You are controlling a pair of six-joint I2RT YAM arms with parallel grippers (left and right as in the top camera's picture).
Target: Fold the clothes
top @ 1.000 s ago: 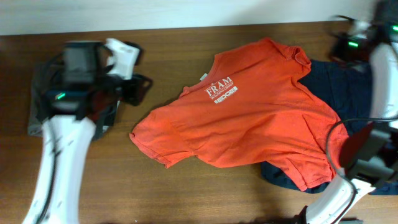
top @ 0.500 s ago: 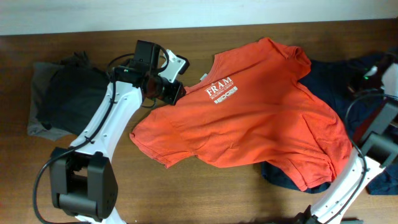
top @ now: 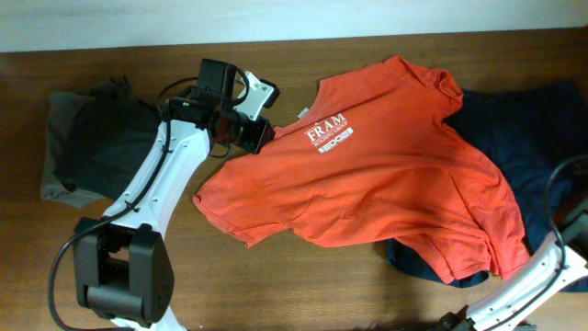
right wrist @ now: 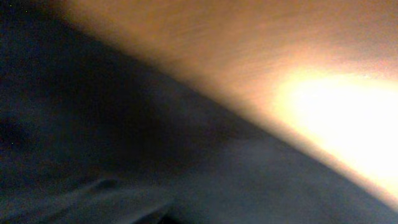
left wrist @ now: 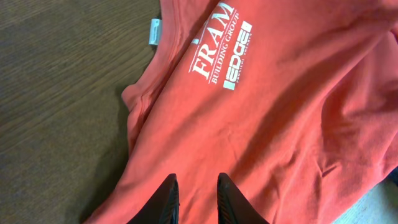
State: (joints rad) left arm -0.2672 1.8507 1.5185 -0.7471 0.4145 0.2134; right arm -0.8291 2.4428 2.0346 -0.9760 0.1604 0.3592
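Swinging off the dark pile (top: 92, 152) at the table's (top: 322, 294) left end, the left gripper (top: 250, 135) has come over the T-shirt (top: 395, 175) beside its collar. The right arm (top: 549, 276) has drawn back to the lower right corner, so from overhead the left is plainly nearer the shirt, which lies flat mid-table, collar upper left, hem lower right over the navy garment (top: 533, 129). From the left wrist, the fingertips (left wrist: 168, 194) stand slightly apart above the shoulder cloth, gripping nothing, with the collar ahead to their left. The right wrist shows only blurred navy cloth and wood, and the right gripper is closed.
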